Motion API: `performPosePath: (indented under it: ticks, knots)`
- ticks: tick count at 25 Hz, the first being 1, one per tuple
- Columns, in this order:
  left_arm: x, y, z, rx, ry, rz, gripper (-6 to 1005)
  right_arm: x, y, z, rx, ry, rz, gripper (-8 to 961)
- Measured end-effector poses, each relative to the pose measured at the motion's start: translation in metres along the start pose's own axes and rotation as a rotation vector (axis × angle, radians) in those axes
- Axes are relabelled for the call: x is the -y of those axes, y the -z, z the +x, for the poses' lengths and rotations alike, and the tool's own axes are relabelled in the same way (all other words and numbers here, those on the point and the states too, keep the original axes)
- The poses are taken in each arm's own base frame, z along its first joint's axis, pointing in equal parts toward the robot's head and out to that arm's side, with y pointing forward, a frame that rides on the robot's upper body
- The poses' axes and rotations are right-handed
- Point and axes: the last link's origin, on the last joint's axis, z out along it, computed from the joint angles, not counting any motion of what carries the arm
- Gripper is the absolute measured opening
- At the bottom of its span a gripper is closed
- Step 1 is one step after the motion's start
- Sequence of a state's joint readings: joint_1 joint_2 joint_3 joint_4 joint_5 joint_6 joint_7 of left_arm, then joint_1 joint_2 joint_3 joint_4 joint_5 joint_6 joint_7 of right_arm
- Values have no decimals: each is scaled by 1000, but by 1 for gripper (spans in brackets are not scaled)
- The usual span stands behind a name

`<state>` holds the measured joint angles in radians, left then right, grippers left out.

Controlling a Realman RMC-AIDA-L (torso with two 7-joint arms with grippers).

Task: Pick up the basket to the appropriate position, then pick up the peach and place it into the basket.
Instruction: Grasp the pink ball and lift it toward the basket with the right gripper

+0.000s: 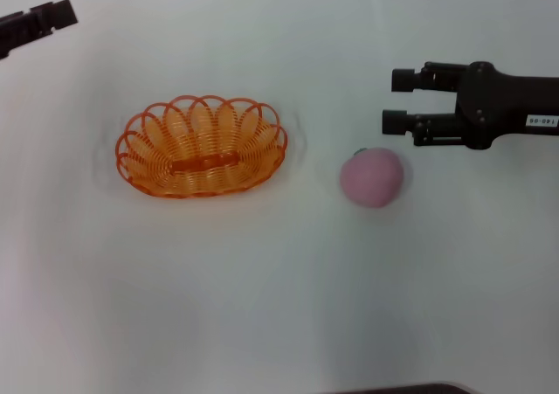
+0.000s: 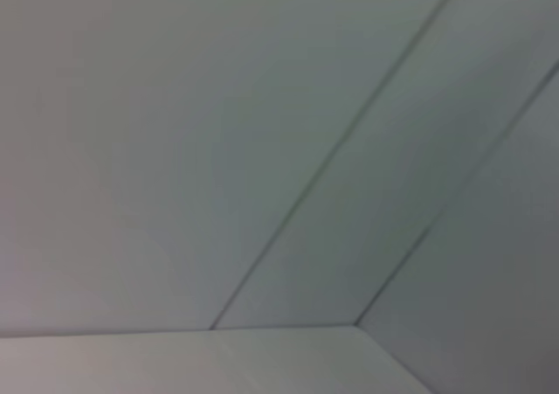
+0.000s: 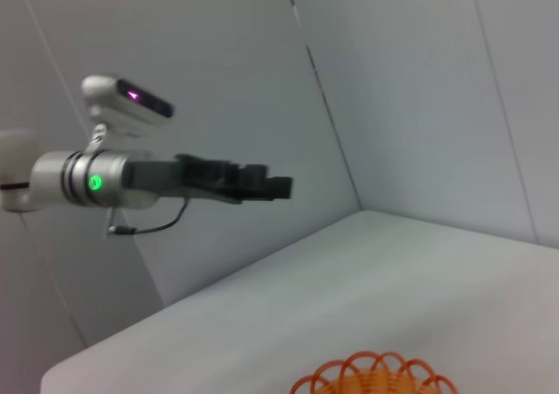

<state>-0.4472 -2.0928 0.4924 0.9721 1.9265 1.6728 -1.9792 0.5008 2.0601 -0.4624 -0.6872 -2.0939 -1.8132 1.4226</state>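
Observation:
The orange basket (image 1: 201, 147) sits upright on the white table, left of centre; its scalloped rim (image 3: 374, 378) also shows in the right wrist view. The pink peach (image 1: 372, 177) rests on the table to the basket's right, a short gap between them. My right gripper (image 1: 399, 100) hovers just behind and to the right of the peach, open, with nothing between its fingers (image 1: 407, 79). My left gripper (image 1: 54, 16) is moving at the far left corner, well away from the basket; the right wrist view shows it (image 3: 262, 184) held above the table.
The white table (image 1: 262, 307) stretches in front of the basket and peach. Grey wall panels (image 2: 262, 149) stand behind the table's far edge. A dark edge (image 1: 410, 389) shows at the bottom of the head view.

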Motion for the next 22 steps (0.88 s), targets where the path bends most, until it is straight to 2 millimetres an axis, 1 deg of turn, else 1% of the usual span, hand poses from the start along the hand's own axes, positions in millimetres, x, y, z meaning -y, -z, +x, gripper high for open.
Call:
performPosePath:
  ticks: [1,4,6,9,11,15,17,20,22]
  knots:
    - [-1,4,-2,3,-45,-10,432,0,1,0,6,-5,6,771]
    - [-5,12,-13,23,-145,-35,477,3,5,-3,29,-34,28,771]
    - [-8,19,-32,30,-234,-41,506,6,8,-6,43,-64,47,770]
    - [-11,24,-50,31,-306,-44,551,12,10,-10,50,-116,68,770]
    - [-15,30,-66,31,-350,-46,615,16,11,-13,48,-152,89,769]
    - [-16,40,-85,64,-339,-38,744,25,16,-20,42,-202,124,768]
    - [-17,43,-93,96,-327,-39,746,28,18,-28,35,-208,131,768]
    - [-18,45,-99,136,-319,-49,748,35,20,-50,0,-215,141,767]
    - [-18,45,-100,143,-318,-53,743,38,21,-68,-56,-212,135,767]
